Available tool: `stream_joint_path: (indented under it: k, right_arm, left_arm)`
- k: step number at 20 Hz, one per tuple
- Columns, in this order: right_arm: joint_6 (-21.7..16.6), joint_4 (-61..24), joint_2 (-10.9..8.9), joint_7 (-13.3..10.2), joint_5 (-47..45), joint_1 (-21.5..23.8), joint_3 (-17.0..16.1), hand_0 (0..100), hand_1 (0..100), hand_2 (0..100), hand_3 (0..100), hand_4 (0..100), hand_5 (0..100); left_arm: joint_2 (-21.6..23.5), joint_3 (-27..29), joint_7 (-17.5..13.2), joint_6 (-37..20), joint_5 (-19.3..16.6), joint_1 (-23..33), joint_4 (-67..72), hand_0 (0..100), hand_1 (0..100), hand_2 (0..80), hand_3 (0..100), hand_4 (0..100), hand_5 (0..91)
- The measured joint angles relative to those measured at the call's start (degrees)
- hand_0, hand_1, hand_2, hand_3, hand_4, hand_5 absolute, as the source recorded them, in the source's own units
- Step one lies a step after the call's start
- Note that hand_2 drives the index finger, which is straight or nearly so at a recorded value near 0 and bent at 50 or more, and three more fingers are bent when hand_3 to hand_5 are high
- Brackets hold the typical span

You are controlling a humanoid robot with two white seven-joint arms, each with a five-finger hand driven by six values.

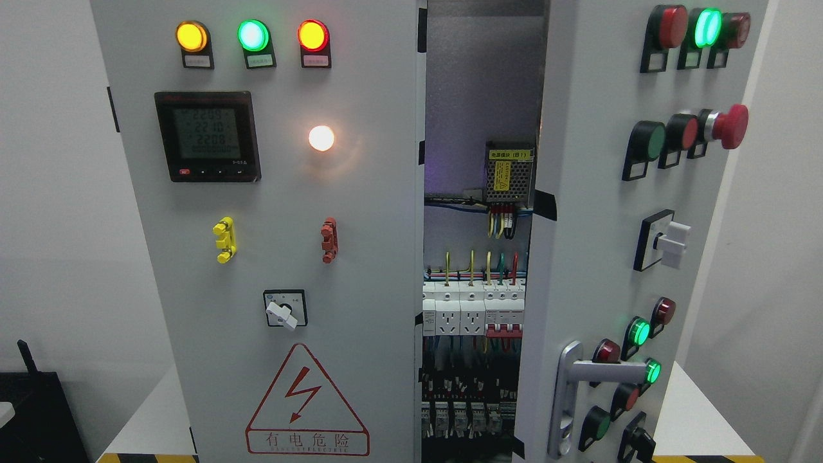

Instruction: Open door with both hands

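Observation:
A grey electrical cabinet fills the head view. Its left door (283, 257) is closed and carries four lit lamps, a meter display (208, 136), a rotary switch (285, 313) and a red warning triangle (307, 405). Its right door (598, 257) stands partly open, swung toward me, with a silver lever handle (601, 372) near its lower edge and several buttons and lamps. Through the gap I see the inside (476, 270) with breakers and wiring. Neither of my hands shows in the frame.
The cabinet stands on a white table (701, 418) with yellow-black tape at its front edge. A black object (32, 411) sits at the lower left. White walls lie on both sides.

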Motion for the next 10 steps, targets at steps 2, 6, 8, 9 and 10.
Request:
stream_joint_path:
  k: [2,6,8,9,10]
  right_arm:
    - [0.0,0.0,0.00,0.0,0.0,0.0,0.0,39,0,0,0,0,0]
    - [0.0,0.0,0.00,0.0,0.0,0.0,0.0,39,0,0,0,0,0]
    - [0.0,0.0,0.00,0.0,0.0,0.0,0.0,39,0,0,0,0,0]
    - [0.0,0.0,0.00,0.0,0.0,0.0,0.0,39,0,0,0,0,0]
    - [0.0,0.0,0.00,0.0,0.0,0.0,0.0,39,0,0,0,0,0]
  left_arm:
    - [0.8,0.2,-1.7,-0.1,1.7,5.5,-6.9,0,0,0.0,0,0,0.0]
    - [3.8,1.8,-3.4,-4.0,9.5,17.5,-22.5,0,0,0.0,0,0,0.0]
    - [6.3,3.2,-3.8,-9.1,15.7,23.2,-30.1,0,0,0.0,0,0,0.0]
    - [7.9,4.1,-3.9,-12.2,19.4,26.1,-34.0,0,0,0.0,0,0,0.0]
    - [9.5,5.0,-3.9,-15.7,23.6,28.6,-37.1,0,0,0.0,0,0,0.0]
